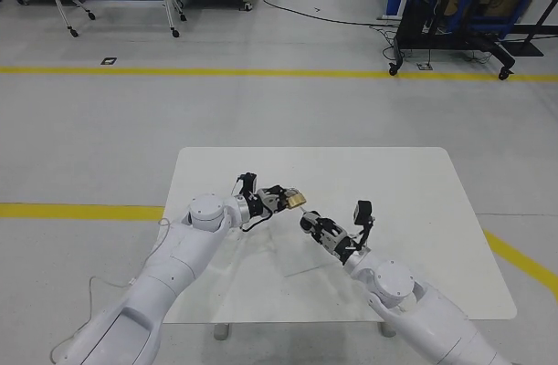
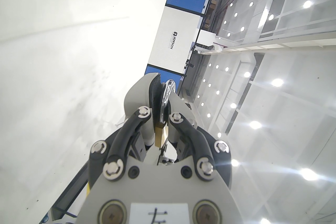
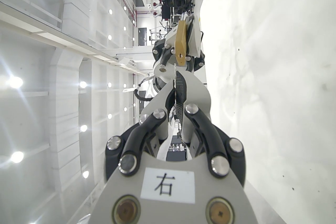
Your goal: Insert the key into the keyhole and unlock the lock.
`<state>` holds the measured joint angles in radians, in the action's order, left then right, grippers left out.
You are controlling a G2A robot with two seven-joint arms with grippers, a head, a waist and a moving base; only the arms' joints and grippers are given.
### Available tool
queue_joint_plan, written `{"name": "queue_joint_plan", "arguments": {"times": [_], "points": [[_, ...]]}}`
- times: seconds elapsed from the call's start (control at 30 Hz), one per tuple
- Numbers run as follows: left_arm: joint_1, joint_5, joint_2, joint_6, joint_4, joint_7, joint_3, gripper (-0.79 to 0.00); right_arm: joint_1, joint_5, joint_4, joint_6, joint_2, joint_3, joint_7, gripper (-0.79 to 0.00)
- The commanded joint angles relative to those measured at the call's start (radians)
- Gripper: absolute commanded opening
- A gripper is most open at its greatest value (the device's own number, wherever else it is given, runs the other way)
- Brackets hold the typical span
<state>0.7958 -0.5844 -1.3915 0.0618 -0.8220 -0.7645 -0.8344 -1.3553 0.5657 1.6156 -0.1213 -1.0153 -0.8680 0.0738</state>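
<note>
Step looks like pre-insertion: left gripper (image 2: 164, 93) clamps small brass padlock (image 3: 180, 43); right gripper (image 3: 175, 86) pinches thin silver key (image 3: 174, 72), tip near padlock's keyhole (image 3: 180, 54); next likely needs fine alignment.

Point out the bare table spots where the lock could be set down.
Free: the table along its far edge beyond the lock, and its right side. Crowded: the middle, where left fingers hold the lock and right fingers the key; both arms cross the near side.
</note>
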Motion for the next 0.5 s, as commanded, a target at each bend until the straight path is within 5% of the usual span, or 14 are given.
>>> {"name": "queue_joint_plan", "arguments": {"times": [0.0,0.47], "points": [[0.005,0.008,0.001,0.004,-0.008,0.001,-0.002,-0.785,0.004,0.0,-0.009,0.001,-0.005,0.001,0.0,-0.785],[0.022,0.051,0.003,0.014,-0.037,0.002,-0.022,-0.785,0.01,0.0,-0.051,0.01,-0.034,-0.02,0.01,-0.785]]}}
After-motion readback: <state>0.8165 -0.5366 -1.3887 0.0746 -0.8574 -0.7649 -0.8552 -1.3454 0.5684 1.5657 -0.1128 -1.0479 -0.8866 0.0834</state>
